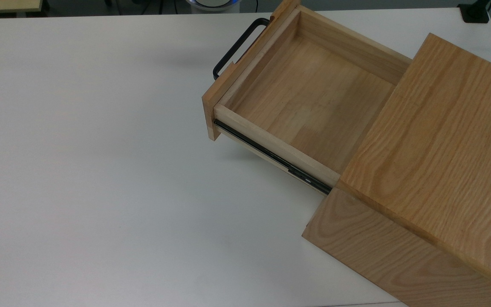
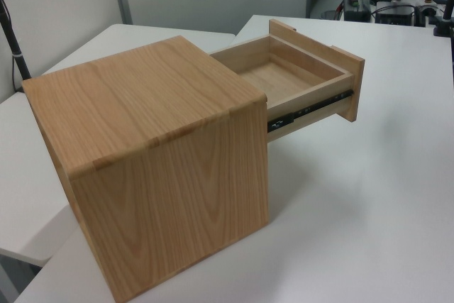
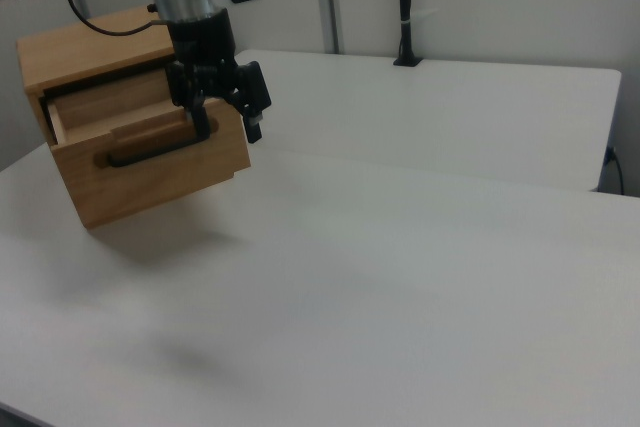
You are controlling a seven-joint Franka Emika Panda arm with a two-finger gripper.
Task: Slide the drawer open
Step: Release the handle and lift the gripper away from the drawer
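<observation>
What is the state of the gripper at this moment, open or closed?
Gripper: jaws open, holding nothing, raised in front of the drawer and above its handle.

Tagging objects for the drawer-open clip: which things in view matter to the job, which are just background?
Job:
- drawer, slid well out of the cabinet
- handle, black bar on the drawer front
- side rail
- pincer, open, raised beside the drawer front, off the handle

Background:
- cabinet
- white table
- black pole at the table's far edge
</observation>
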